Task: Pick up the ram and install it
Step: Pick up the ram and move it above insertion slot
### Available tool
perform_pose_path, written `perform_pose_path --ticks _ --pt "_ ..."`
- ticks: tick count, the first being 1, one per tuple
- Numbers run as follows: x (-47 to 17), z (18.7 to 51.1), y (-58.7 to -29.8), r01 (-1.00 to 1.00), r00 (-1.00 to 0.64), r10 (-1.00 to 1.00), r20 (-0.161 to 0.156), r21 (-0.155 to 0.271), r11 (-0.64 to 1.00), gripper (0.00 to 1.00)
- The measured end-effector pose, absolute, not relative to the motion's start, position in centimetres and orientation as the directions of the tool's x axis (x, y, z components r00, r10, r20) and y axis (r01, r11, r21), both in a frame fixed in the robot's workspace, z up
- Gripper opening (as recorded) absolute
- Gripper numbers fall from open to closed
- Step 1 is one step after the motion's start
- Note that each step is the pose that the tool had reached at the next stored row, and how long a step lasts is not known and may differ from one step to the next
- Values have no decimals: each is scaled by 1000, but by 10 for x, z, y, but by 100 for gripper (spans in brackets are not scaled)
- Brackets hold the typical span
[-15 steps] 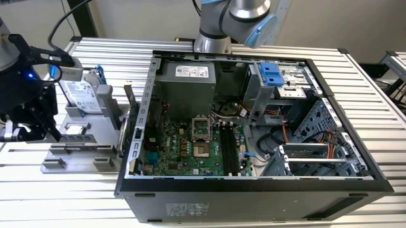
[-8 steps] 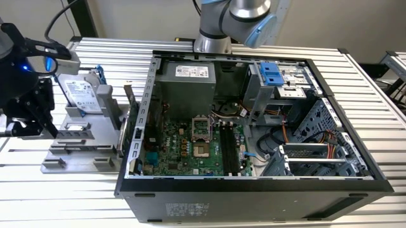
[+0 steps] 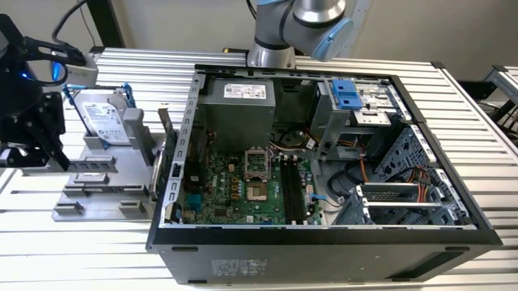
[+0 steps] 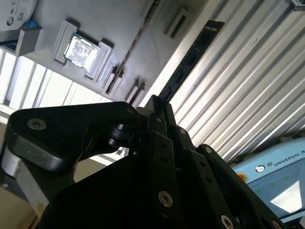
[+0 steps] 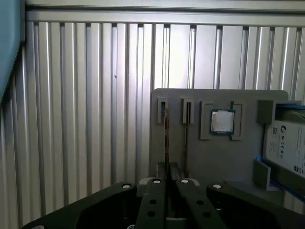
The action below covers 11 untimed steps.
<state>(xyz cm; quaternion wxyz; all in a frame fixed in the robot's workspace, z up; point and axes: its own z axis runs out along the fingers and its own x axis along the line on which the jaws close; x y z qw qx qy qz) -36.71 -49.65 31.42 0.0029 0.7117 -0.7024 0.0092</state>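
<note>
While the gripper point(image 5: 170, 183) is hovering by the ram point(image 5: 166, 133), can't tell if its fingers point(image 5: 156, 195) are clamping. Light, brittle stick; I'm guessing pinch the flat faces.

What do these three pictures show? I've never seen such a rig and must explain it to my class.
The machine is a robot arm at a ribbed metal table; its black gripper is the grasping part. The exterior view sees the whole scene from off the arm. Both wrist views come from cameras riding near the gripper. On the table stand an open computer case with its motherboard, and a grey holder carrying a hard drive, a processor chip and a second ram stick, set on edge. The gripper hangs close to the ram; whether it grips it cannot be told.
</note>
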Motion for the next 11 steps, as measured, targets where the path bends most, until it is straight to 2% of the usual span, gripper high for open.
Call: perform_pose_path --ticks 11 --pt "-367 327 -496 -1000 13 -1000 17 -9 -13 0"
